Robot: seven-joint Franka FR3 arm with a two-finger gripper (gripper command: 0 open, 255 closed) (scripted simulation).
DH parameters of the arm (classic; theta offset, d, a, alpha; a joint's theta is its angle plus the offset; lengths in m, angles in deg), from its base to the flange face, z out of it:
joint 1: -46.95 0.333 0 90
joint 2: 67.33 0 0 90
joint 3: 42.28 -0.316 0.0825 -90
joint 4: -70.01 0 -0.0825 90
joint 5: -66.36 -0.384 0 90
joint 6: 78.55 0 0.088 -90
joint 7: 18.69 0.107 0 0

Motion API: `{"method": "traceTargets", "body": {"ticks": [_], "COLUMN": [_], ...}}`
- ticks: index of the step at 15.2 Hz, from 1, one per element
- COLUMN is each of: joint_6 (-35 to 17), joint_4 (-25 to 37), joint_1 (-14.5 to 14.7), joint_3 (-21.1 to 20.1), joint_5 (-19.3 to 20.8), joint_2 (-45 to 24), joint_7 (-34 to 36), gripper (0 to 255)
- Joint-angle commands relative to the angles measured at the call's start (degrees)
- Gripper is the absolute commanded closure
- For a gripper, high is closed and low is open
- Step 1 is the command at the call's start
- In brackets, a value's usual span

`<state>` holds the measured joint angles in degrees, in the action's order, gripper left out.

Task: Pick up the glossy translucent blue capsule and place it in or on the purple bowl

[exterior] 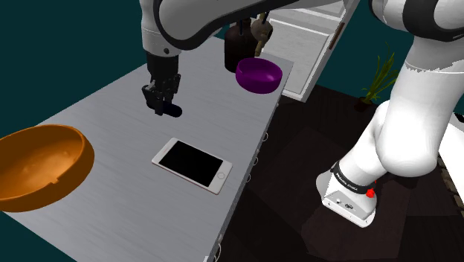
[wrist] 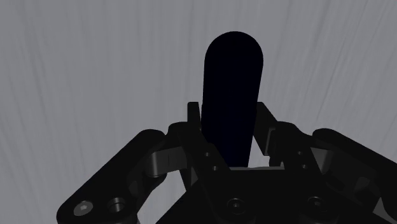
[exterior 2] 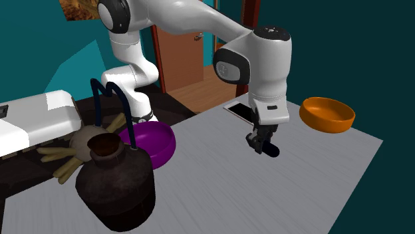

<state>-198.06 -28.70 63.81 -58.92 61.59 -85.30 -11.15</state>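
Working over a grey table (exterior: 223, 112), with the white arm (exterior 2: 259, 60) bent down above its middle. At the shoulder view's lower left, an orange bowl (exterior: 41, 167), well apart from the route and best ignored. At the far end, a dark jug (exterior 2: 116, 183) with a tall handle, just beside the purple bowl (exterior: 259, 74); worth minding on the approach. Nearer the stand, a phone (exterior: 192, 164) lying flat, off the straight line to the purple bowl. Low over the table, the gripper (exterior: 162, 106), fingers drawn in against both sides of the capsule (wrist: 232, 89) and clasping it, with a good part of its dark blue length sticking out past the fingertips. Cannot tell whether clear of the table or touching it.

Judged as the lifting step, with the carry not yet begun. Lift straight up, slowly: smooth, rounded and gripped toward one end, so likely to pivot or slip if jerked. Keep the squeeze firm. Rise high enough to clear the purple bowl's rim, then cross bare table toward it, coming in on the side away from the jug's handle. Lower into the hollow before letting go, rather than dropping from height, to prevent rolling or bouncing out.
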Motion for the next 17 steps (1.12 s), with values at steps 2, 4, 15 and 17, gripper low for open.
{"method": "traceTargets", "body": {"ticks": [2, 4, 15, 17], "joint_6": [1.4, 2.8, 10.6, 12.1], "joint_4": [0.9, 1.9, 8.5, 9.9], "joint_1": [0.0, -0.1, -0.1, -0.1], "joint_3": [0.0, -0.1, -0.2, -0.2], "joint_5": [-0.1, -0.1, -0.2, -0.2], "joint_2": [0.5, 0.9, 2.3, 2.4], "joint_7": [0.1, 0.2, 1.1, 1.2], "gripper": [255, 255, 255, 255]}}
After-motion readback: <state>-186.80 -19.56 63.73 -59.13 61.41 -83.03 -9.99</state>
